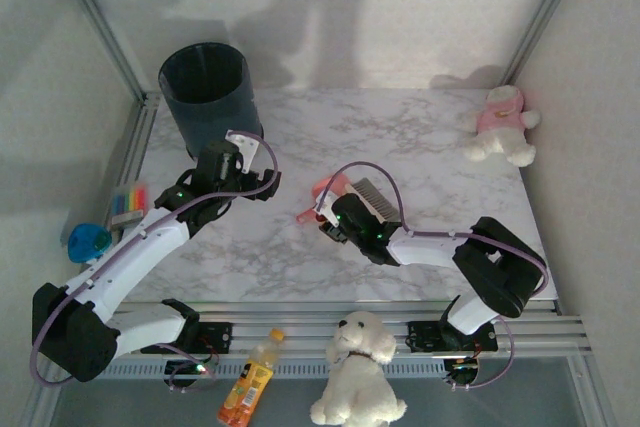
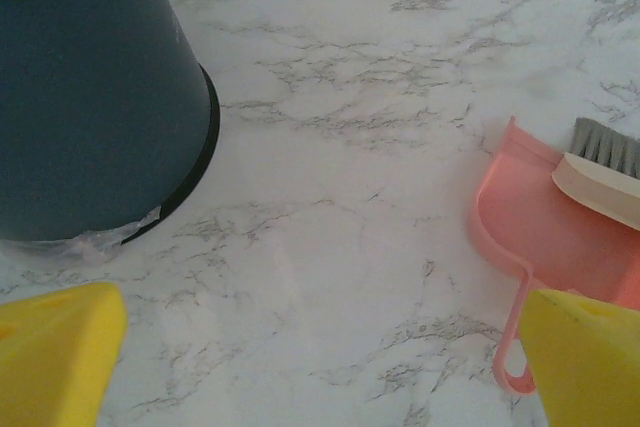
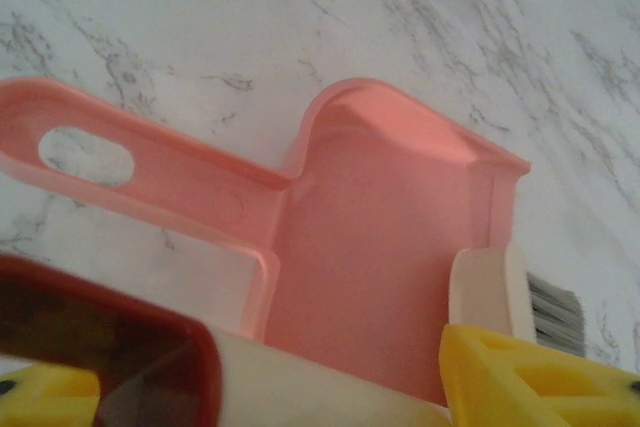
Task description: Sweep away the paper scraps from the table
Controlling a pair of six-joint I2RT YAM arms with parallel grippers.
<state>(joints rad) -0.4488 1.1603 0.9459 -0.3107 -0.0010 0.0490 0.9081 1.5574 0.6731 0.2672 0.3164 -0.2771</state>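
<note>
Table: white marble-look top [image 1: 420,137] with grey veins, spread out in front of me; a silver rail [image 1: 570,332] runs along its near edge.
Far left: 1 dark blue-grey bin [image 1: 208,87] stands upright on the marble.
Middle: 1 pink dustpan [image 2: 540,217] lies flat, handle toward the near left.
Far right: 1 white plush toy [image 1: 503,127] in pink, well apart from the rest.
</note>
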